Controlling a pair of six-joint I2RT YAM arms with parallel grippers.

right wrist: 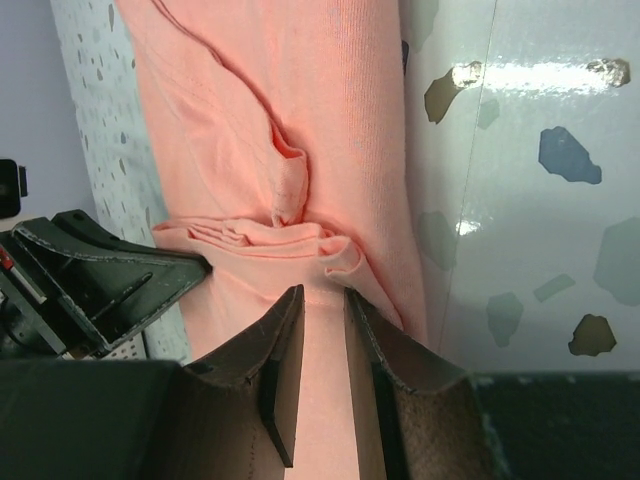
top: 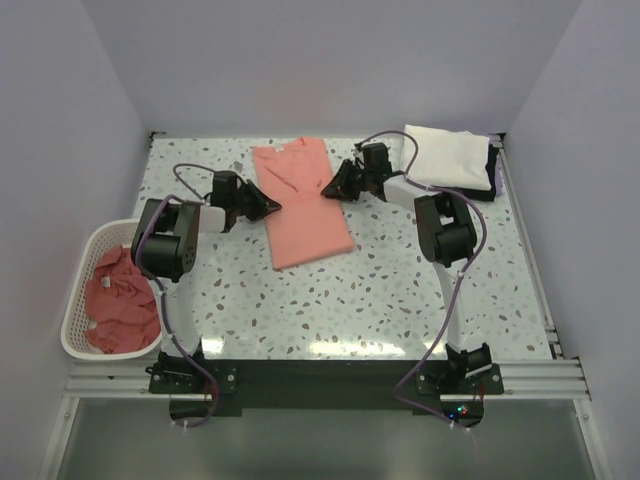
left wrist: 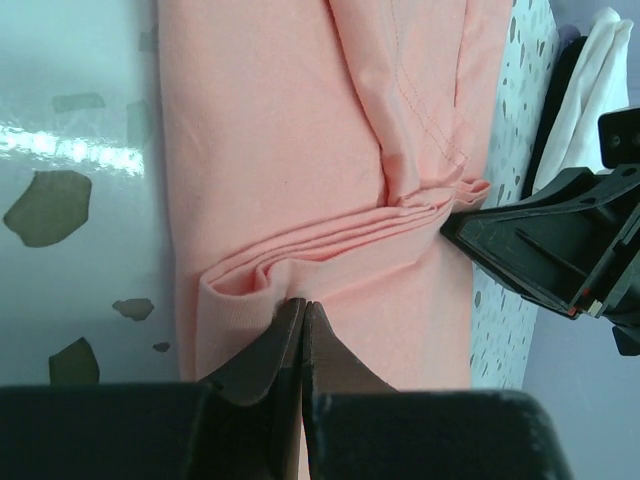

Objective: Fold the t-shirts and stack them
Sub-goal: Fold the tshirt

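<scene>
A salmon-pink shirt (top: 300, 205) lies on the speckled table (top: 400, 290), folded into a long strip. It sits a little toward 12 o'clock from the middle of the top view, running from 12 toward 6 with a slight tilt.

The left gripper (top: 272, 206) meets the strip's 9 o'clock edge. Its jaws are pressed together with no gap showing, and a rolled fold of the cloth sits right at their tips. The right gripper (top: 330, 189) meets the opposite edge at 3 o'clock. Its jaws stand narrow, with a bunch of gathered cloth at the tips. A band of pleats runs across the shirt from one gripper to the other.

At 8 o'clock, at the table's edge, a white basket (top: 75, 320) holds more crumpled pink shirts (top: 120, 300). At 1 o'clock a folded white cloth (top: 450, 155) rests on something dark (top: 492, 170), well apart from the strip.
</scene>
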